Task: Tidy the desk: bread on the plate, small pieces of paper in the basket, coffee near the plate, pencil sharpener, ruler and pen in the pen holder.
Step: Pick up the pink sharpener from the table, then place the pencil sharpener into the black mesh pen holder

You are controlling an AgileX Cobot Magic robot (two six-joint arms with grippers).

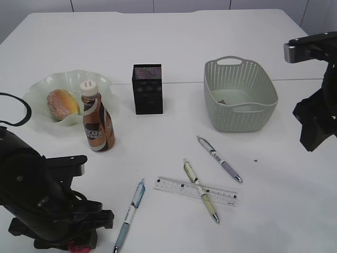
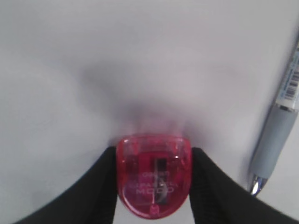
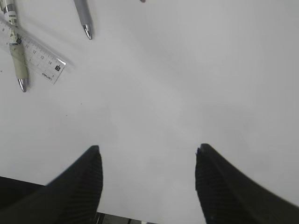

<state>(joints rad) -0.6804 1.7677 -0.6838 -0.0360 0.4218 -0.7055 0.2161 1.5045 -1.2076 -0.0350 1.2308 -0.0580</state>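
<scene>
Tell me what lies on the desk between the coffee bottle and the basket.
In the exterior view, the black mesh pen holder stands between the coffee and the basket, set slightly further back; otherwise that stretch of desk is bare.

White desk (image 1: 174, 42) carries: plate (image 1: 37, 92), coffee (image 1: 97, 124), pen holder (image 1: 147, 89), basket (image 1: 239, 95), ruler (image 1: 179, 187), three pens (image 1: 218, 159), red sharpener (image 2: 153, 175).

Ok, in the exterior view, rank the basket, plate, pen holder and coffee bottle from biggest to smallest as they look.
1. Basket
2. Plate, wide but partly hidden by the bottle
3. Coffee bottle
4. Pen holder
</scene>
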